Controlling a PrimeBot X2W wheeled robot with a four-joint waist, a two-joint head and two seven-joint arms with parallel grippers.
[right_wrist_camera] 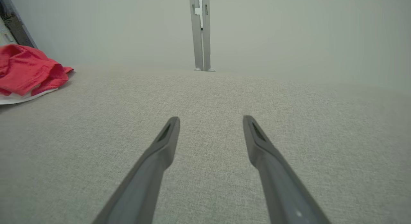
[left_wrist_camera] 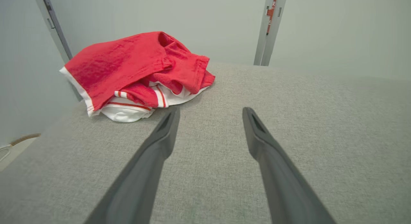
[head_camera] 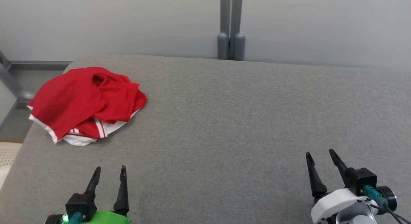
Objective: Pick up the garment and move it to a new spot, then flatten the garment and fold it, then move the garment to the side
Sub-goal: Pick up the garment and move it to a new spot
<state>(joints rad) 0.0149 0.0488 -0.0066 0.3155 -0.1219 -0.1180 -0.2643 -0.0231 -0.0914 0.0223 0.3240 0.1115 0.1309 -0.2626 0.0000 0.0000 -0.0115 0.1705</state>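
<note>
Across the whole foreground stretches the grey fabric-covered desk (head_camera: 224, 121), backed by a pale wall (head_camera: 128, 21) with a grey double post (head_camera: 231, 25) at its middle. Near the desk's far left corner lies the garment (head_camera: 86, 103), a crumpled red heap with white trim and thin stripes, resting partly over the left edge. Well short of it, the left gripper (head_camera: 109, 172) hovers at the near left, jaws spread wide and empty. At the near right, the right gripper (head_camera: 321, 156) likewise stands wide open, holding nothing.
</note>
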